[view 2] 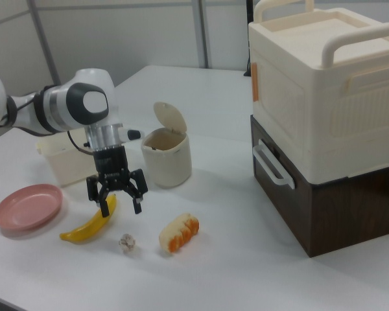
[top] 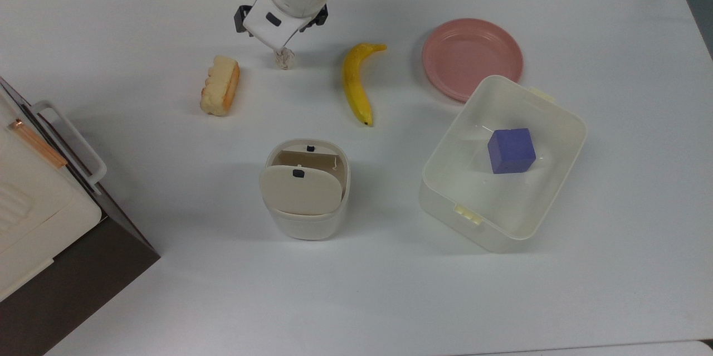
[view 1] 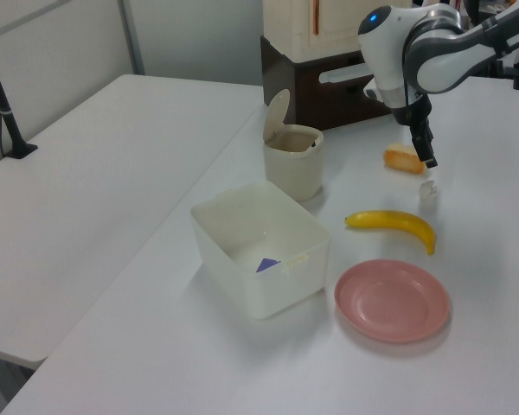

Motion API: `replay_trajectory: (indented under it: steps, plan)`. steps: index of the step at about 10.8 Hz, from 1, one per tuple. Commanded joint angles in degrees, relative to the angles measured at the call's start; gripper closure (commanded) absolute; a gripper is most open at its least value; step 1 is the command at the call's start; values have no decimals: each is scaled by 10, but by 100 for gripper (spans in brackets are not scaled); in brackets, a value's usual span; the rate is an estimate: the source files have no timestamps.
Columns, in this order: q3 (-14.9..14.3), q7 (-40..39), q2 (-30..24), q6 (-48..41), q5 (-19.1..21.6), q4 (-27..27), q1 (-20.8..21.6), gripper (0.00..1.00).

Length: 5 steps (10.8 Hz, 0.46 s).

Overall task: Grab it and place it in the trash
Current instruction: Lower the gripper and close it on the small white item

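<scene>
The tiny crumpled off-white paper ball (view 2: 126,243) lies on the white table between the bread slice and the banana. In the top view, the paper ball (top: 286,59) is partly covered by the arm's white wrist. My gripper (view 2: 121,206) hangs open just above the ball, with its black fingers spread and nothing between them. In the left view, the gripper (view 1: 427,156) points down a short way above the ball (view 1: 429,191). The trash (top: 305,189), a small cream bin with its flap lid tipped up, stands nearer the table's middle, also seen as the trash (view 2: 166,155).
A yellow-orange bread slice (top: 220,86) and a banana (top: 356,83) flank the ball. A pink plate (top: 472,52) and a translucent tub (top: 445,178) holding a blue cube (top: 511,150) sit on the top view's right. A cream and brown cabinet (view 2: 324,129) stands at the table's edge.
</scene>
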Motion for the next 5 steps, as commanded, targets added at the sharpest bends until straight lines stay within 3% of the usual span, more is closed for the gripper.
replay_trajectory:
  steps: [1, 5]
  plan:
    - [-4, 48, 11, 71, -51, -59, 12, 2]
    - [-3, 86, 53, 87, -96, -71, 22, 6]
